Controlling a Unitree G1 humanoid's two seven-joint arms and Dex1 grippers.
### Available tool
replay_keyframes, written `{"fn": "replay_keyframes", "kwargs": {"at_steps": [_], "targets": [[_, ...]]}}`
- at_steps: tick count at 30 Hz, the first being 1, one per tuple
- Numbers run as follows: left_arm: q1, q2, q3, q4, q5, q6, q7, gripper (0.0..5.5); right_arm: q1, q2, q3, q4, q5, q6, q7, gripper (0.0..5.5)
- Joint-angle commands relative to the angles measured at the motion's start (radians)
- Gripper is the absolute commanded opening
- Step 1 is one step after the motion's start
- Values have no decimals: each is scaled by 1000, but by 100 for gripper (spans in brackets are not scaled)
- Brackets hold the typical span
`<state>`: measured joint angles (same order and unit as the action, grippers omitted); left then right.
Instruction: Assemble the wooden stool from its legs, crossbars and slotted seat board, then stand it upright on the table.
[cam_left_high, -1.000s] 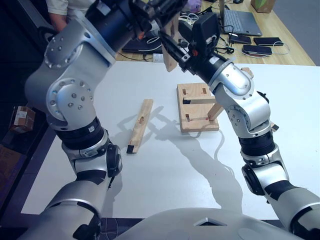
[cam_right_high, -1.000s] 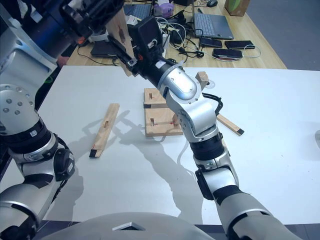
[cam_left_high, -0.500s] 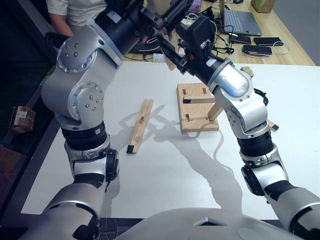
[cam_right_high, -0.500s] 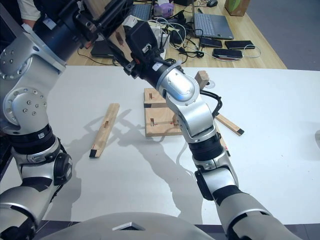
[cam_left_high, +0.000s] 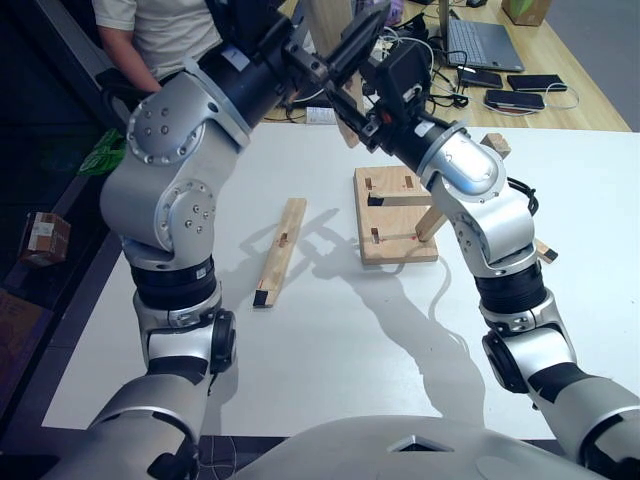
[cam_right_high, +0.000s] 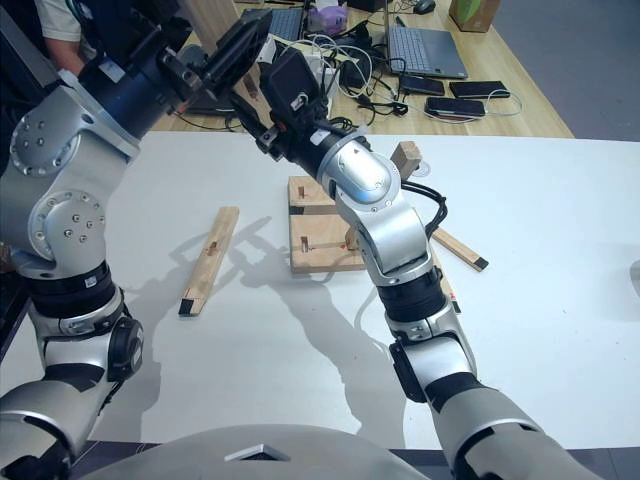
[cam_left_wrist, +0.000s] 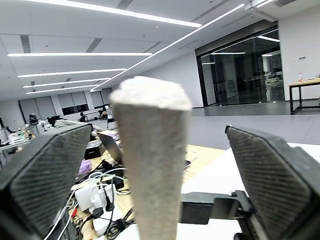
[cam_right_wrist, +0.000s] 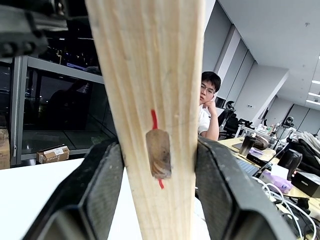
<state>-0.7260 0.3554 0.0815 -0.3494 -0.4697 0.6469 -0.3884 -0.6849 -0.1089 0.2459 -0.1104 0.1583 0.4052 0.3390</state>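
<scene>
A wooden leg (cam_right_wrist: 150, 75) is gripped between the two dark fingers (cam_right_wrist: 95, 195) of the right hand (cam_right_wrist: 159, 200), which are pressed against its sides. A rounded slot (cam_right_wrist: 158, 153), crossed by a red line (cam_right_wrist: 154, 119), is cut into its facing side. Behind it the white tabletop (cam_right_wrist: 40, 190) is seen, and past its edge a cardboard box (cam_right_wrist: 52, 153) on the floor by a dark window.

An open-plan office is indicated by long ceiling strip lights (cam_left_wrist: 125, 12), dark glass partition walls (cam_left_wrist: 240, 75) and a light wooden desk (cam_left_high: 590, 100) crowded with a grey laptop (cam_left_high: 480, 40), black phones (cam_left_high: 515, 98) and tangled cables (cam_right_high: 365, 85).
</scene>
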Motion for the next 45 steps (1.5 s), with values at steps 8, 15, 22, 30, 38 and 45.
{"fn": "replay_keyframes", "kwargs": {"at_steps": [8, 15, 22, 30, 38, 45], "targets": [[-29, -11, 0, 89, 51, -75, 40, 481, -10, 36, -45, 38, -15, -6, -12, 205], [35, -43, -50, 79, 97, -139, 38, 481, 4, 61, -58, 70, -24, -21, -39, 205], [22, -54, -69, 108, 116, -166, 22, 481, 3, 70, -60, 84, -31, -31, -35, 205], [15, -53, -69, 133, 143, -192, 21, 481, -1, 75, -59, 96, -36, -41, -33, 205], [-2, -62, -72, 155, 150, -207, 13, 481, -2, 76, -57, 97, -39, -43, -32, 205], [-5, -80, -47, 139, 141, -175, 57, 481, -8, 88, -77, 107, -45, -48, -69, 205]]}}
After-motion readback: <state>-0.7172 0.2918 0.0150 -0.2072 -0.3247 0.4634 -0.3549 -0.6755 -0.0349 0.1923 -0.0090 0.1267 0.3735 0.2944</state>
